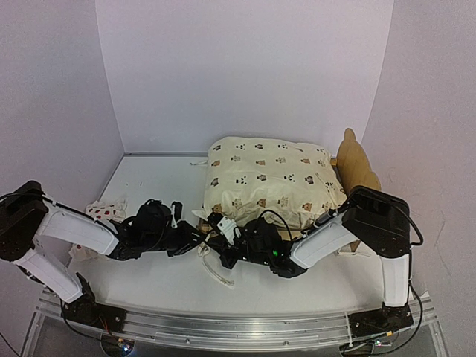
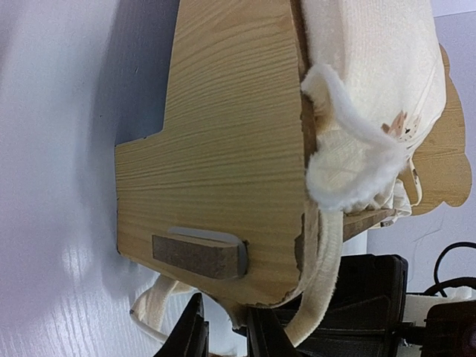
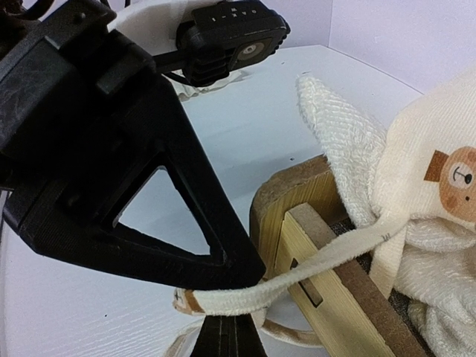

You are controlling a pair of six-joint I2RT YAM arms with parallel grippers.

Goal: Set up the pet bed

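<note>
Both pincers at the foot corner of the bed.
The light plywood pet bed [image 1: 358,160] with bear-ear headboard lies along 8-to-2 o'clock, centre-right on the white table [image 1: 149,186], at 2 o'clock from both. The right gripper [image 3: 223,331] is clamped on a cream fabric tie [image 3: 320,260]; the left gripper [image 2: 227,338] has its jaws narrowly apart.

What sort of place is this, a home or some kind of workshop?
Most likely a robotics lab test booth, not a home: plain pale backdrop walls, two robot arms bolted to a metal rail at a white table, and a pet bed as prop.
</note>
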